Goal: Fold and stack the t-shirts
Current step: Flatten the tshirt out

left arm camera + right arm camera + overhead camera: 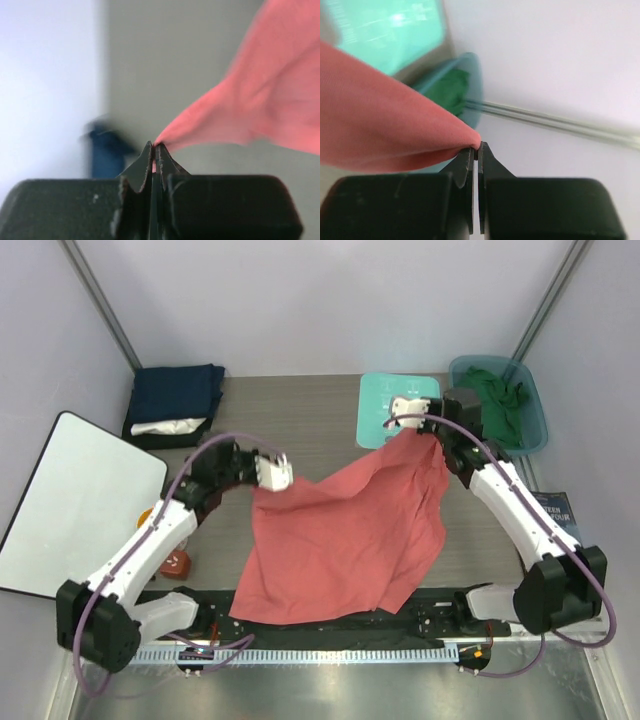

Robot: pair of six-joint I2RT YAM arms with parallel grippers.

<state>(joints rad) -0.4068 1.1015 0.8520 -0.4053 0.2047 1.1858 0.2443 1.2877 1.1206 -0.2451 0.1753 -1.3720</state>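
I'm holding the red shirt lifted over the table, left gripper pinching its left corner, right gripper pinching its far-right corner (both jaws pressed tight on cloth), lower edge draping at the near side.

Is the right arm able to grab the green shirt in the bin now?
Probably not yet: the right gripper is shut on the red shirt, though the open bin sits close beside it.

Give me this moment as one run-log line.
left pincer: shut on coral-red t-shirt corner | right pincer: shut on another corner | shirt: spread between arms, not yet folded | navy t-shirt: folded, far left
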